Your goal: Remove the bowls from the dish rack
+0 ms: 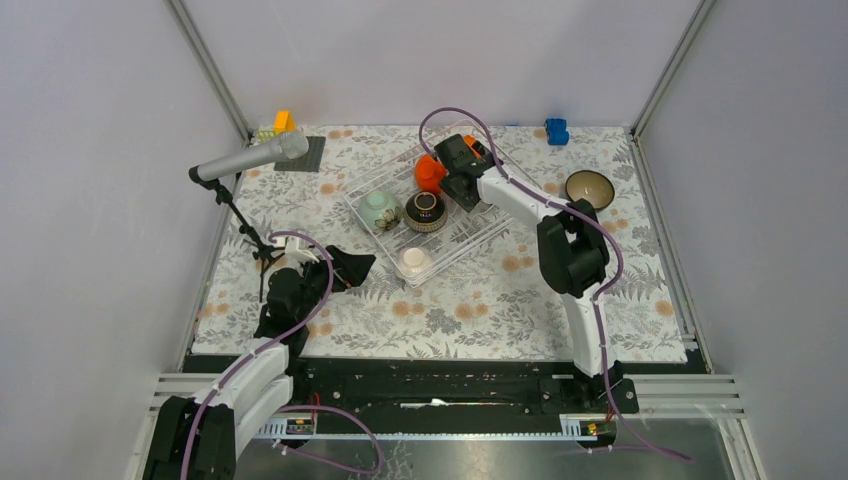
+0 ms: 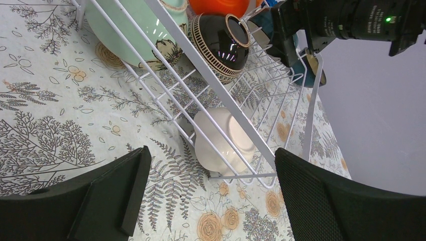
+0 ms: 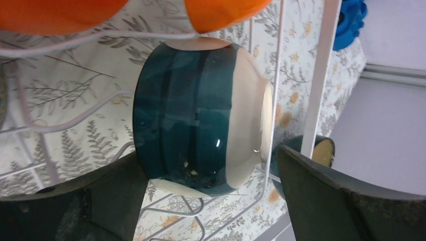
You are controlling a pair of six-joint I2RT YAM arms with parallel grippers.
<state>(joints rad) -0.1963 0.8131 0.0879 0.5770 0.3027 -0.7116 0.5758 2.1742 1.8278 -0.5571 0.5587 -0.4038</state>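
Your right pincer (image 3: pixel 208 165) is spread on either side of the glossy teal-and-cream ceramic bowl (image 3: pixel 191 115), which lies on its side in the white wire dish rack (image 1: pixel 455 240) toward the bench's (image 1: pixel 480 300) far edge. Centre it, close gently, and lift the bowl clear of the wires. The left pincer (image 2: pixel 208 170) is spread too, holding nothing.

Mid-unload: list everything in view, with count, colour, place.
dish rack: one, white wire, centre.
orange bowls: two, orange, rack's far end.
racked teal bowl: one, teal, on its side.
loose teal bowl: one, teal, tabletop right of rack.
green bowl: one, pale green, rack's left.
patterned bowl: one, dark brown, beside green bowl.
white bowl: one, white, rack's near corner.
microphone: one, grey, left.
blue block: one, blue, far right.
orange block: one, orange, far left.
left gripper: one, black, open, facing white bowl.
right gripper: one, black, open, straddling racked teal bowl.
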